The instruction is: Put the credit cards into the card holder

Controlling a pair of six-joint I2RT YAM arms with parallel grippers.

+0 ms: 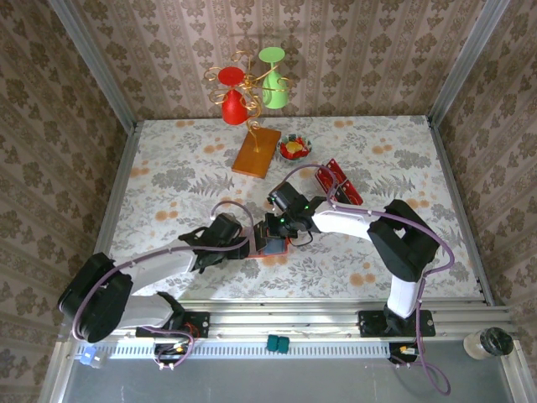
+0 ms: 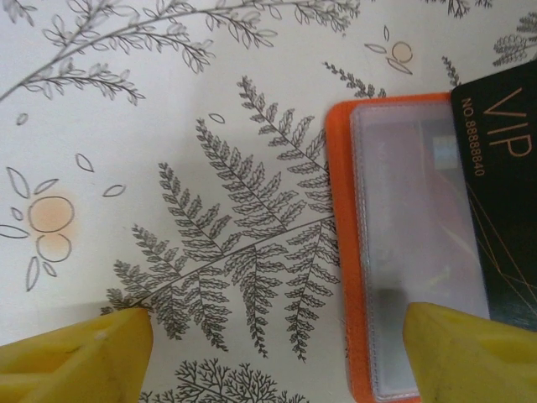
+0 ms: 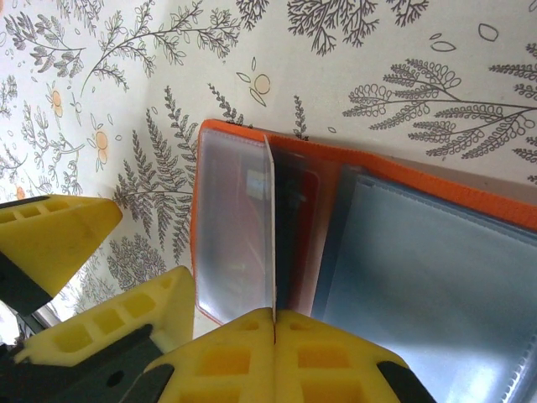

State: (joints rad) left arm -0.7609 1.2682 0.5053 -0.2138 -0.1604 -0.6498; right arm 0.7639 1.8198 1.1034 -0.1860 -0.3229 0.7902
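Note:
The orange card holder (image 1: 273, 246) lies open on the flowered cloth between both grippers. My right gripper (image 3: 274, 315) is shut on a thin credit card (image 3: 273, 227), held edge-on and upright over the card holder (image 3: 226, 243) and its clear pockets. My left gripper (image 2: 277, 353) is open: one yellow finger (image 2: 75, 353) hangs over the cloth, the other over the card holder (image 2: 342, 252) and its clear pocket. A black card marked VIP (image 2: 503, 193) overlaps the holder's right side. More red credit cards (image 1: 338, 181) lie in a pile further back right.
A flat orange-brown wooden board (image 1: 257, 152) lies at the back, with a wire stand holding a red glass (image 1: 232, 92) and a green glass (image 1: 273, 80) behind it. A small bowl (image 1: 294, 149) sits beside the board. Walls close in the table.

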